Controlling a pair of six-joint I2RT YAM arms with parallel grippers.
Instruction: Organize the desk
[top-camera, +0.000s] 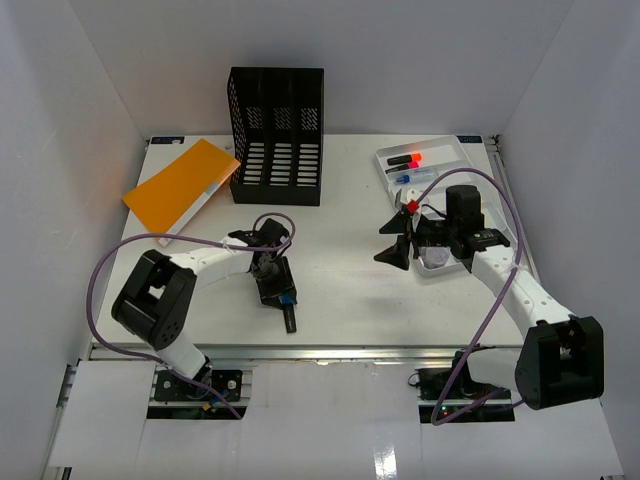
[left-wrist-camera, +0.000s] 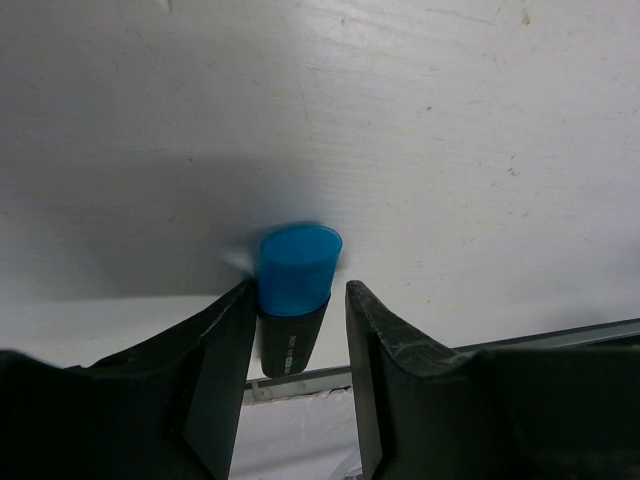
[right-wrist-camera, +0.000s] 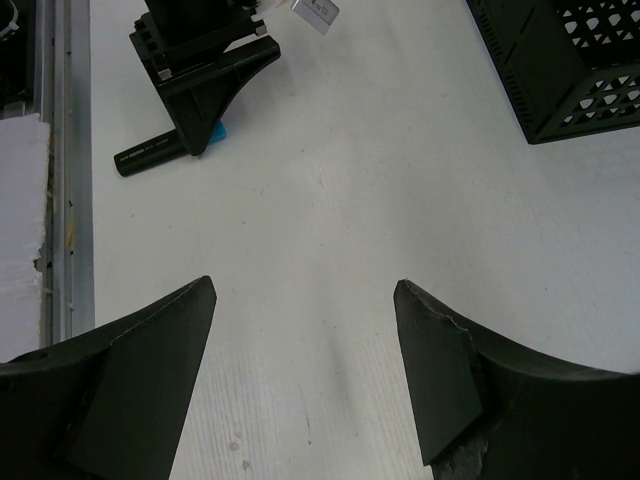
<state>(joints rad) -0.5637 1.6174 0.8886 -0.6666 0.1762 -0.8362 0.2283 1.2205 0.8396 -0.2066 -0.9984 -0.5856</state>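
White desk was seen spread flat between white walls. A blue-capped marker on it was straddled by the left gripper, jaws seemingly slack; the right gripper was spread open, empty.

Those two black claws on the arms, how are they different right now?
The left gripper has a blue-capped marker between its fingers, low at the desk. The right gripper has nothing between its own. The left gripper's jaws stand narrow, with a gap on one side of the marker, while the right gripper's are spread wide. Both are black, with two fingers.
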